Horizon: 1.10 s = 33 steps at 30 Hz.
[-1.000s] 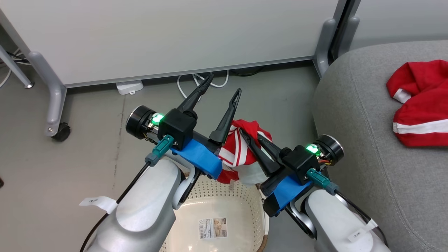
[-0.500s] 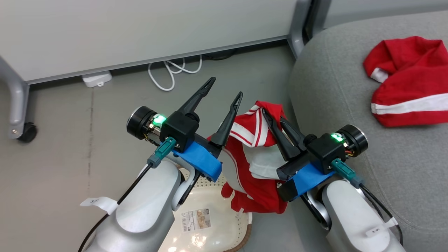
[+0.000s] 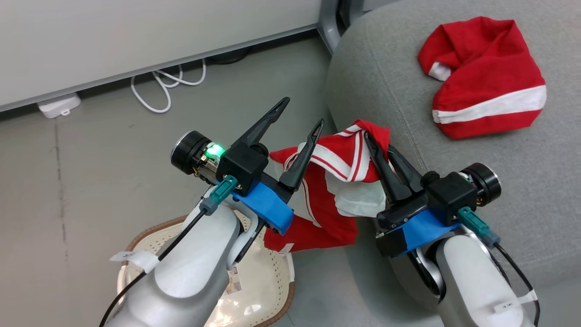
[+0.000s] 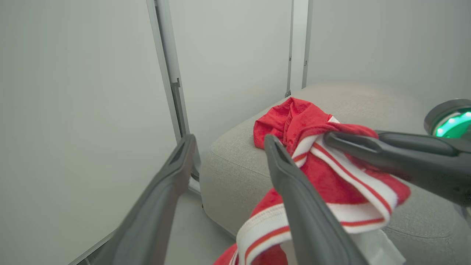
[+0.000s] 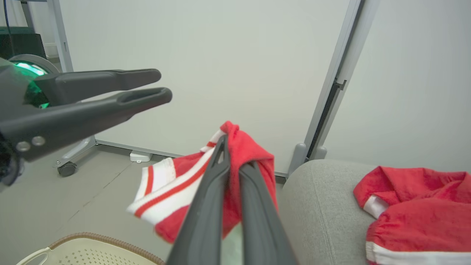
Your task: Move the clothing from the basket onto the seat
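Observation:
My right gripper (image 3: pixel 379 143) is shut on a red jersey (image 3: pixel 336 181) with white-striped trim, which hangs in the air beside the grey seat's left edge (image 3: pixel 358 86). In the right wrist view my right gripper (image 5: pixel 235 151) pinches the jersey's (image 5: pixel 176 184) bunched top. My left gripper (image 3: pixel 302 116) stands open just left of the jersey, holding nothing; its right finger partly covers the jersey (image 4: pixel 342 184) in the left wrist view. A second red garment (image 3: pixel 485 86) with a broad white band lies on the seat. The cream basket (image 3: pixel 268 281) sits on the floor below my left forearm.
A white partition panel (image 3: pixel 136 32) runs along the back, with a white cable (image 3: pixel 159 86) and a small white box (image 3: pixel 59 104) on the grey floor beneath it. A caster leg (image 5: pixel 70 165) stands at the left in the right wrist view.
The camera has swung right, so the seat fills more of the view. My right gripper has carried the jersey from above the basket toward the seat's edge. The left gripper stays open.

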Tool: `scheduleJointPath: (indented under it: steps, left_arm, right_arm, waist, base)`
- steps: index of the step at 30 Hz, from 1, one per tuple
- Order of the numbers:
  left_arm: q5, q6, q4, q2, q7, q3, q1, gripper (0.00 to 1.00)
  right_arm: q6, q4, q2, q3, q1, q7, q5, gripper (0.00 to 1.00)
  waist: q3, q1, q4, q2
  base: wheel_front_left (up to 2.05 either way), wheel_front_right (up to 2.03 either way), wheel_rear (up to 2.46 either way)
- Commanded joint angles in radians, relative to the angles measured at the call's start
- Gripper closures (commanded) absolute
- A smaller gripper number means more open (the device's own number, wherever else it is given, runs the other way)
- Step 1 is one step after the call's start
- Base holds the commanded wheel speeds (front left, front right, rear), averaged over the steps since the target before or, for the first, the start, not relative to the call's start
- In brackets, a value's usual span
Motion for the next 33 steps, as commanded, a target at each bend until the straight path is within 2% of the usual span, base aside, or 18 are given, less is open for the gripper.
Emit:
scheduleJointPath:
  steps: [1,15,24,33]
  left_arm:
    - [0.005,-0.004,0.001,0.005,0.001,-0.007,-0.017,0.00]
    - [-0.002,-0.003,0.003,0.012,0.006,-0.038,-0.029,0.00]
    - [-0.008,-0.002,-0.003,0.020,0.003,-0.040,-0.031,0.00]
    - [-0.008,0.011,-0.026,0.036,0.002,-0.032,-0.049,0.00]
  right_arm:
    - [0.000,-0.012,0.001,-0.013,0.013,-0.004,-0.004,1.00]
    - [0.000,-0.054,0.001,-0.070,0.066,-0.004,0.001,1.00]
    - [0.000,-0.079,0.001,-0.086,0.067,-0.004,0.017,1.00]
    - [0.000,-0.128,0.001,-0.122,-0.039,-0.004,-0.011,1.00]
  waist:
    - [0.017,0.0000,-0.025,0.0000]
    - [0.060,0.0000,-0.097,0.0000]
    - [0.070,0.0000,-0.098,0.0000]
    - [0.115,0.0000,-0.079,0.0000]
  base:
    - [0.00,0.00,0.00]
    - [0.00,0.00,0.00]
    - [0.00,0.00,0.00]
    - [0.00,0.00,0.00]
